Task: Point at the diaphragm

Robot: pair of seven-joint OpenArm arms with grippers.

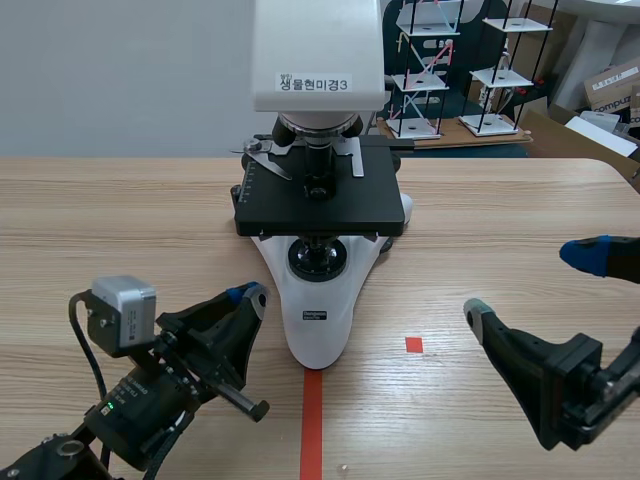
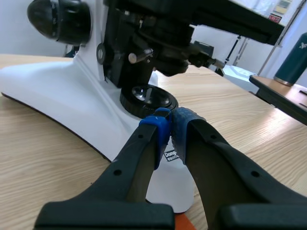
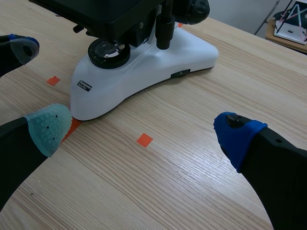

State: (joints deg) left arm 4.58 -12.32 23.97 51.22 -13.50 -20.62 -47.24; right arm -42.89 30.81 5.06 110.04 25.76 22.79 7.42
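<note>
The left gripper (image 1: 250, 294), pads pressed together, hangs low beside the microscope (image 1: 318, 330) base, aimed nearer the lamp lens (image 2: 148, 98) than the diaphragm (image 2: 162, 52), which sits above it under the stage (image 1: 318, 205). It risks marking the wrong part or bumping the base. The left wrist view shows the diaphragm housing; the scene view shows it too. The right gripper (image 1: 530, 283) is spread, well apart.

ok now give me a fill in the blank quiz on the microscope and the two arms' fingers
1. The left arm's fingers are ____, with their tips close to the microscope.
2. The right arm's fingers are ____, with nothing between them.
3. The microscope's base is coloured ____.
4. The table has a ____ grain.

Missing words: shut; open; white; wood
</note>
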